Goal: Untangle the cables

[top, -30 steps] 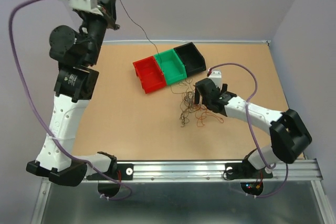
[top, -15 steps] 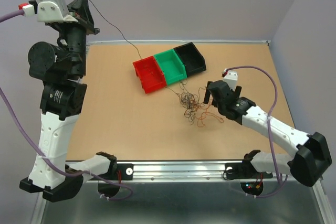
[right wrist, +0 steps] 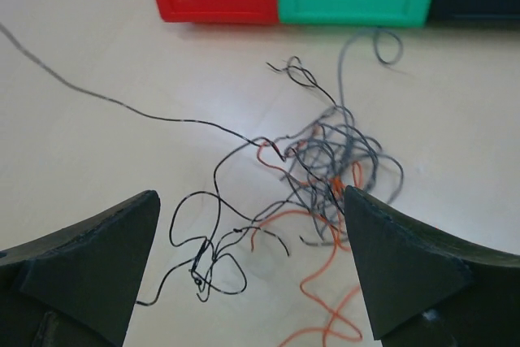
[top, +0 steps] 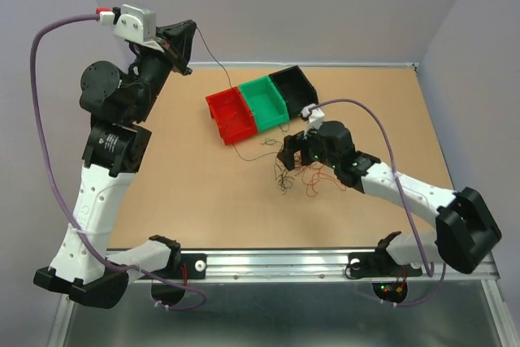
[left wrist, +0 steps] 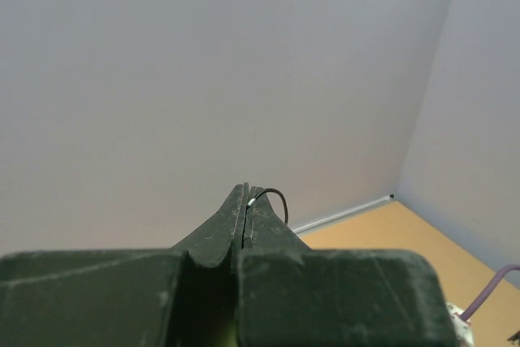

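Coiling on matte board, wiry cables knot.

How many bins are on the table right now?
3, side by side in one row: red bin at the left end, green bin in the middle, black bin at the right end. None seems hidden.

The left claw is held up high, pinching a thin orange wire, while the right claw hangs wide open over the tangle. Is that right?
Not quite: the wire pinched in the left claw is black, not orange, as the left wrist view shows. The rest stands: that claw is held up high, and the right claw hangs wide open over the tangle.
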### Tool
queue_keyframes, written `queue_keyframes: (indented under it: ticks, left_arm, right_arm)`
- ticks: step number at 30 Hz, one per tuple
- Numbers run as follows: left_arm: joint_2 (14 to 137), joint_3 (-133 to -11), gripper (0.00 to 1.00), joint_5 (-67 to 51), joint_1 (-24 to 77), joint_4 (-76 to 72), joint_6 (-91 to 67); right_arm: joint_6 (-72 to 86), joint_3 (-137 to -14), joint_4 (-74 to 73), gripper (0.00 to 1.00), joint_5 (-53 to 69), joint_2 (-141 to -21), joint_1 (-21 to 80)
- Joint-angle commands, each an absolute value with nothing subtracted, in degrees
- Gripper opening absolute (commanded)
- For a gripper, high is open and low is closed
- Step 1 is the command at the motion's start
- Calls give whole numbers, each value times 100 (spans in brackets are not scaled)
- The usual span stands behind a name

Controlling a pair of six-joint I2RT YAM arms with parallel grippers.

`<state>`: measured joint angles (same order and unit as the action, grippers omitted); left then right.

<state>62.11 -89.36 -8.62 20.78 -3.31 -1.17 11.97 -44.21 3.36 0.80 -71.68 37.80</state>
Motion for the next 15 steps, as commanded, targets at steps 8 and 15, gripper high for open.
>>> queue_keyframes:
  ticks: [8, 15]
  left_arm:
    - [6451, -10633, 0, -668, 2065, -247, -123]
    - [6715, -11241, 0, -396, 2065, -9, -71]
  right_arm:
    - [-623, -5903, 1855, 100, 1424, -9410, 4271]
    - [-747, -6610, 1880, 38, 1037, -10248, 4474]
